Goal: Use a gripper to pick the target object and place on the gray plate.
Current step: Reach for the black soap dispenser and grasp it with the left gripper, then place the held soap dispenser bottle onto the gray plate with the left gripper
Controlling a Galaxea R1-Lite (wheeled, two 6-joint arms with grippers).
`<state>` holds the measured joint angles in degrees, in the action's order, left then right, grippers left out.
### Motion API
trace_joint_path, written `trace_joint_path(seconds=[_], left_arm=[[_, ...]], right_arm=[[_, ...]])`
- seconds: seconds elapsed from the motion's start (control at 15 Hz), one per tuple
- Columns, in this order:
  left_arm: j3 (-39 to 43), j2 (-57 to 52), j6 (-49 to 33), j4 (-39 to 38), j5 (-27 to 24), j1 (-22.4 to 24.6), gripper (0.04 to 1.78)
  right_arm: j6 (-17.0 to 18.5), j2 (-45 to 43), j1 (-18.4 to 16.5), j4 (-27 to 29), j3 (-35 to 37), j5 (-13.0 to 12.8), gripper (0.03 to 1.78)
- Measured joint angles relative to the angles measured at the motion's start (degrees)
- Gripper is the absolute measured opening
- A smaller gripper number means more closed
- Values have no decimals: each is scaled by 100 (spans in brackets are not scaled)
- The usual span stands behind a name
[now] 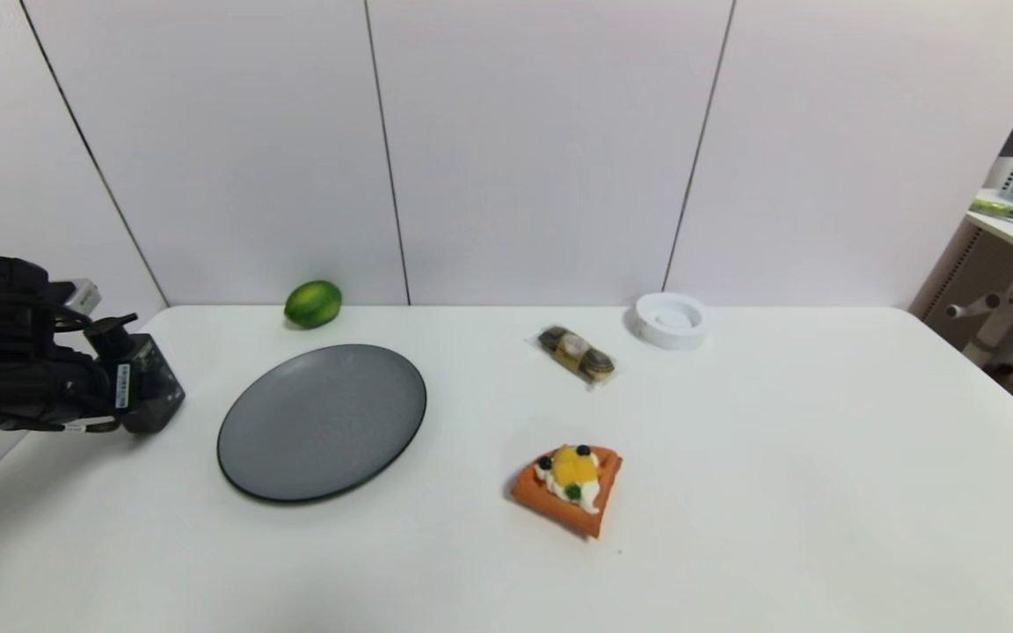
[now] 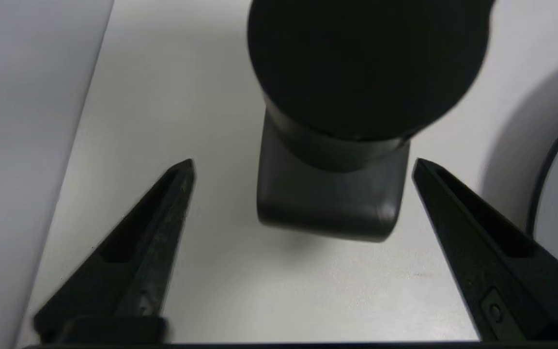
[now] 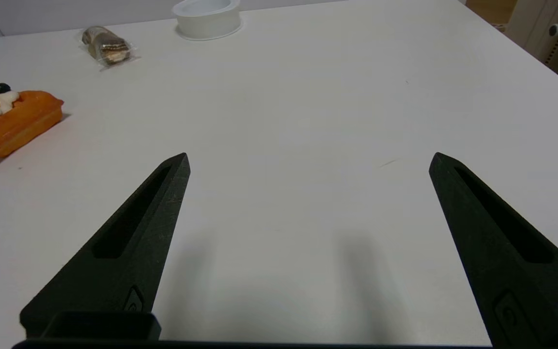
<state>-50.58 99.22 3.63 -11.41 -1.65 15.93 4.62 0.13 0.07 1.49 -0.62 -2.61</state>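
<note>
While the head view hides it, left gripper (image 2: 303, 165) straddles bottle (image 2: 327, 203).

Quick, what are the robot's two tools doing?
Left tool: open, either side of the dark pump bottle, not gripping it.
Right tool: open, holding nothing, above the white table.

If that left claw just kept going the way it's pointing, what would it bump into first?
Most likely the dark pump bottle: it stands on the table right between the left gripper's open fingers, still untouched. The gray plate lies off to the side.
</note>
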Motion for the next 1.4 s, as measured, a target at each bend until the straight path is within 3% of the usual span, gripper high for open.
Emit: trace_joint_path(seconds=[0.13, 0.47, 0.93, 1.13, 1.4], left_arm=[[44, 72, 2, -201, -196, -4, 113], [157, 273, 28, -783, -256, -6, 63], [229, 312, 174, -1168, -257, -6, 63], [172, 89, 265, -1749, -350, -43, 63], [157, -578, 308, -1755, -607, -590, 63]], right_arm=[[0, 0, 0, 0, 0, -2, 171], [0, 0, 0, -1, 0, -2, 171], [1, 0, 0, 0, 0, -2, 171], [1, 0, 0, 0, 0, 0, 171], [0, 0, 0, 0, 0, 0, 171]])
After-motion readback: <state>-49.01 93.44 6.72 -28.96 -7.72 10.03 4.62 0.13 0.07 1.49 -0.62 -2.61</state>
